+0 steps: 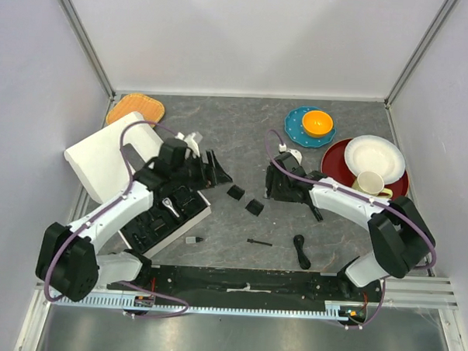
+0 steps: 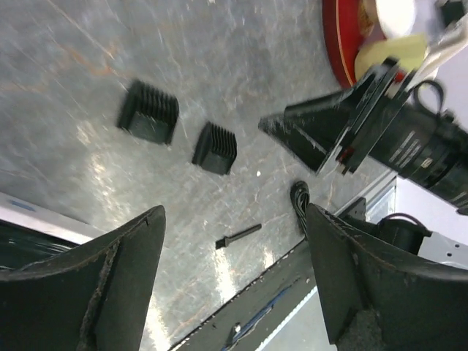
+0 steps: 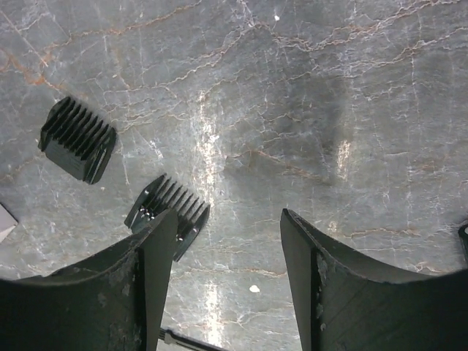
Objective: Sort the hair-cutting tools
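Note:
Two small black comb guards [image 1: 235, 193] [image 1: 253, 207] lie on the grey table between my arms. In the left wrist view these comb guards [image 2: 148, 111] [image 2: 215, 148] sit beyond my fingers. A thin black brush [image 1: 259, 243] and a coiled black cable [image 1: 301, 251] rest nearer the front, with a small pale grey bit [image 1: 192, 240] to their left. My left gripper [image 1: 215, 171] [image 2: 234, 216] is open and holds nothing. My right gripper [image 1: 276, 185] [image 3: 229, 219] is open above bare table, and one comb guard [image 3: 167, 208] lies partly behind its left finger.
A white box with a black moulded tray [image 1: 166, 211] sits under my left arm, its lid [image 1: 102, 162] beside it. At the back are an orange woven mat [image 1: 136, 107], a teal plate with an orange bowl [image 1: 318, 123], a red plate [image 1: 337, 160], a white bowl [image 1: 373, 154] and a cup [image 1: 369, 183].

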{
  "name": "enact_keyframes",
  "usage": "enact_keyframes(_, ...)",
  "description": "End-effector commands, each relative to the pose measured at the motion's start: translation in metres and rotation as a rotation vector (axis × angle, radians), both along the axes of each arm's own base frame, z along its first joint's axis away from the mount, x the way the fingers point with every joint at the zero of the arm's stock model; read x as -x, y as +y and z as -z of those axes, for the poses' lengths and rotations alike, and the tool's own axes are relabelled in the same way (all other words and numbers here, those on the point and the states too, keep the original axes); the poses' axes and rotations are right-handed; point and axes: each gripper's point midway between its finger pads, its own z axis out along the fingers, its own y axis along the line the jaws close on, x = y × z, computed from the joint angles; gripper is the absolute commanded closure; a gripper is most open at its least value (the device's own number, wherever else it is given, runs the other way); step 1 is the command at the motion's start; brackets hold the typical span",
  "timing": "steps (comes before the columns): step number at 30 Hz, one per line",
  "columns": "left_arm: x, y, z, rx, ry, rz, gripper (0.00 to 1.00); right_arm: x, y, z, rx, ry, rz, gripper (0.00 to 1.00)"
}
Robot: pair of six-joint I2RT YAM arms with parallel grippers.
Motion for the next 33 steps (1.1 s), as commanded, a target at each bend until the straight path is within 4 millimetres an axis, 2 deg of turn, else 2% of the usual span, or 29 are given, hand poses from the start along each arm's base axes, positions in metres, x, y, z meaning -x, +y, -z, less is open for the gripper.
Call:
enact_keyframes(1, 0.002, -0.035, 0.006, 0.106, 0.012, -0.105, 0.19, -0.019, 0.007, -0.009, -0.032, -0.048, 0.071, 0.35)
enact_keyframes(3, 0.003, -0.042, 0.017, 0.1, 0.026, -0.158, 0.19, -0.021, 0.004, -0.005, -0.018, -0.048, 0.091, 0.36)
enact_keyframes(4, 0.016, -0.052, 0.029, 0.076, 0.045, -0.143, 0.2, -0.022, 0.005, -0.003, -0.017, -0.044, 0.099, 0.38)
enact_keyframes(6, 0.012, -0.061, 0.034, 0.074, 0.03, -0.203, 0.21, -0.026, 0.004, 0.006, -0.001, -0.033, 0.111, 0.44)
enact_keyframes(7, 0.02, -0.071, 0.047, 0.041, 0.044, -0.194, 0.22, -0.028, 0.007, 0.006, 0.001, -0.034, 0.109, 0.46)
enact_keyframes(9, 0.019, -0.072, 0.062, 0.006, 0.062, -0.25, 0.23, -0.031, 0.008, 0.011, 0.006, -0.028, 0.112, 0.49)
enact_keyframes(13, 0.032, -0.088, 0.078, -0.023, 0.067, -0.285, 0.24, -0.035, 0.009, 0.013, 0.005, -0.038, 0.123, 0.5)
enact_keyframes(22, 0.029, -0.098, 0.108, -0.006, 0.095, -0.418, 0.3, -0.037, 0.01, 0.023, 0.011, -0.031, 0.124, 0.5)
enact_keyframes(27, 0.031, -0.101, 0.136, -0.006, 0.166, -0.467, 0.32, -0.043, 0.015, 0.034, 0.015, -0.022, 0.122, 0.52)
enact_keyframes(33, 0.032, -0.111, 0.146, 0.032, 0.202, -0.457, 0.37, -0.04, 0.02, 0.045, 0.014, 0.013, 0.107, 0.57)
